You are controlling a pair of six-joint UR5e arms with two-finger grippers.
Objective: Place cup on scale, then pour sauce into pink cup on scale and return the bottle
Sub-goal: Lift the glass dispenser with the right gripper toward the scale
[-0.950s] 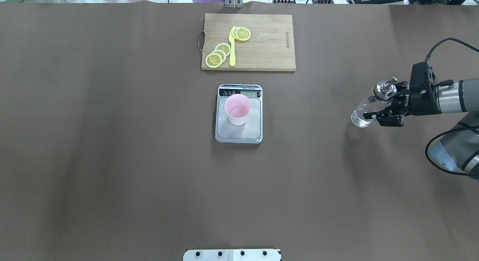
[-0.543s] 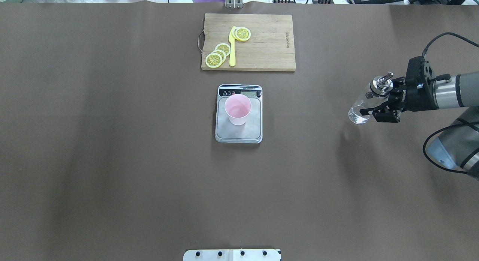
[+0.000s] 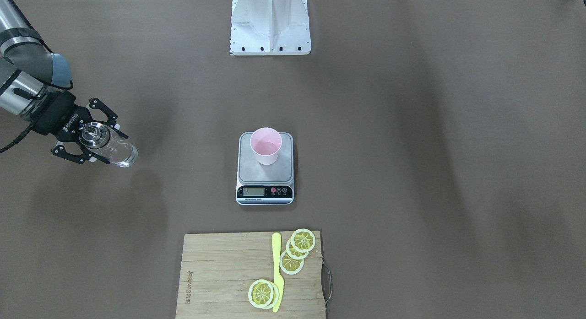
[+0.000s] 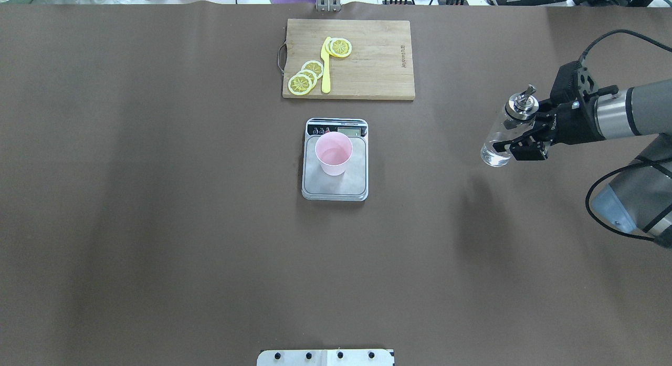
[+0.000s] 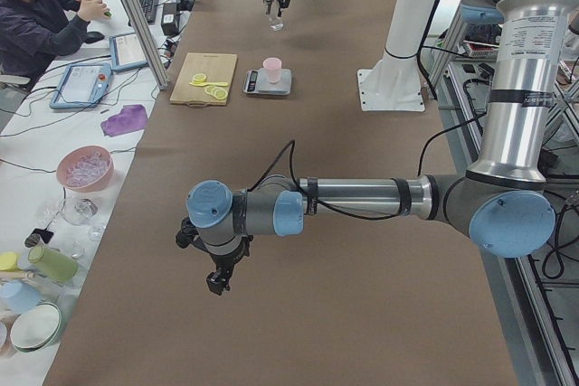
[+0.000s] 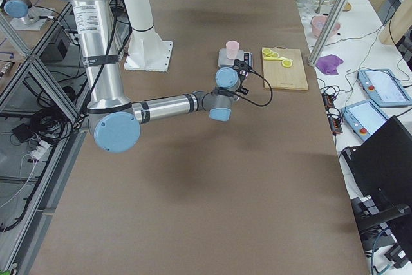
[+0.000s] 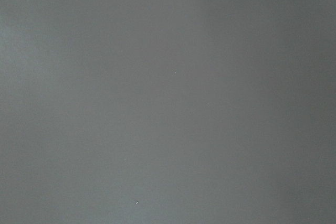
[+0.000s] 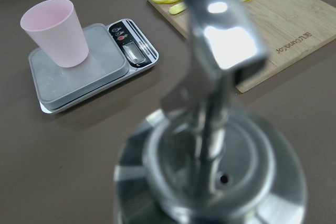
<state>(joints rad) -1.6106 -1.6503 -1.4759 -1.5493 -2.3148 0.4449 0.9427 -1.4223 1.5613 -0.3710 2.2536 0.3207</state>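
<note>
Right claw [image 4: 513, 137] is clamped on the glass bottle [image 4: 496, 148], which I see lifted off the table [image 4: 157, 224], metal cap uppermost, its shadow lying apart on the brown cover. Out beyond the fingertips, well apart, the pink cup [image 4: 333, 153] stands upright on the scale [image 4: 336, 190]; only bare cover lies between. Beside that line sits the cutting board [image 4: 378, 61] with lemon slices [image 4: 307, 76] and a yellow knife [image 4: 326, 74]. Left claw [image 5: 217, 276] hangs over bare table, well away; I cannot tell its spread.

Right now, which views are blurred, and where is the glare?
Right wrist view: the bottle, close to the lens, is out of focus, with glare on its spout; the cup and scale behind are sharp. Left wrist view: featureless grey, nothing readable.
</note>
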